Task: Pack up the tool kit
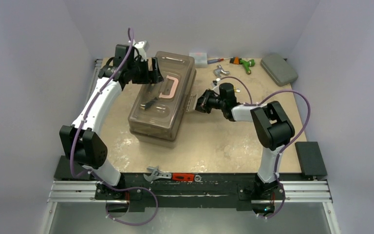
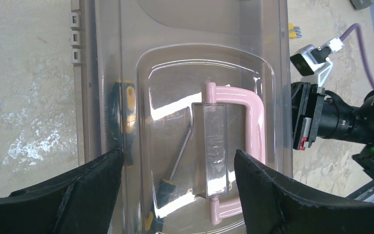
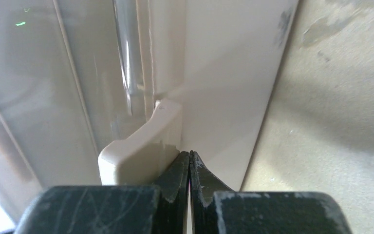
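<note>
The long beige-tan toolbox (image 1: pixel 151 119) lies in the middle of the table with its translucent lid down and its pale pink handle (image 1: pixel 169 88) flat on top. My left gripper (image 1: pixel 154 72) hovers open over the lid's far part; in the left wrist view (image 2: pixel 177 161) its right finger hides part of the pink handle (image 2: pixel 254 122). Screwdrivers with yellow-black handles (image 2: pixel 127 119) show through the lid. My right gripper (image 1: pixel 200 103) is shut and empty at the toolbox's right side. In the right wrist view (image 3: pixel 190 157) its tips touch a beige latch (image 3: pixel 136 156).
A wrench (image 1: pixel 157 174) and a red-handled tool (image 1: pixel 182 177) lie at the near edge. At the back right are a small clear box (image 1: pixel 198 58), a metal tool (image 1: pixel 219 71), a green tool (image 1: pixel 244 63) and a flat grey-green case (image 1: pixel 278 68). A black block (image 1: pixel 310 158) sits at the right.
</note>
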Controlling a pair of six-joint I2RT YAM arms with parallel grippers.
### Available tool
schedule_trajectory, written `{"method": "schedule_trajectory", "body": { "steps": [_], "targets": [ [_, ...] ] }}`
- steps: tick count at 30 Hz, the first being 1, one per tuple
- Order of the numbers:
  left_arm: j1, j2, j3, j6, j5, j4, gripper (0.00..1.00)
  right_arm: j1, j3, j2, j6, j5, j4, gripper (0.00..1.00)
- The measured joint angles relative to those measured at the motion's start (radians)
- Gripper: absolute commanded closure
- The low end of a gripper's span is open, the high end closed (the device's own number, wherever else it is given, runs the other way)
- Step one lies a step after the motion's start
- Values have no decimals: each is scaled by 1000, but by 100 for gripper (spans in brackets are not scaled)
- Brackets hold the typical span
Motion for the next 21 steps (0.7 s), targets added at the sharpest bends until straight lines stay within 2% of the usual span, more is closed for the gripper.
{"method": "schedule_trajectory", "body": {
  "steps": [4, 12, 18, 21],
  "targets": [
    [2, 10, 9, 0, 4, -1, 21, 26, 145, -57, -172, 146, -390, 100],
    [3, 60, 47, 3, 12, 20, 22, 129, 377, -64, -325, 462, -871, 100],
    [10, 84, 68, 3, 33, 25, 22, 236, 697, 51, -392, 807, -1293, 100],
    [12, 85, 69, 4, 39, 26, 22, 269, 821, 114, -407, 927, -1435, 100]
  ]
}}
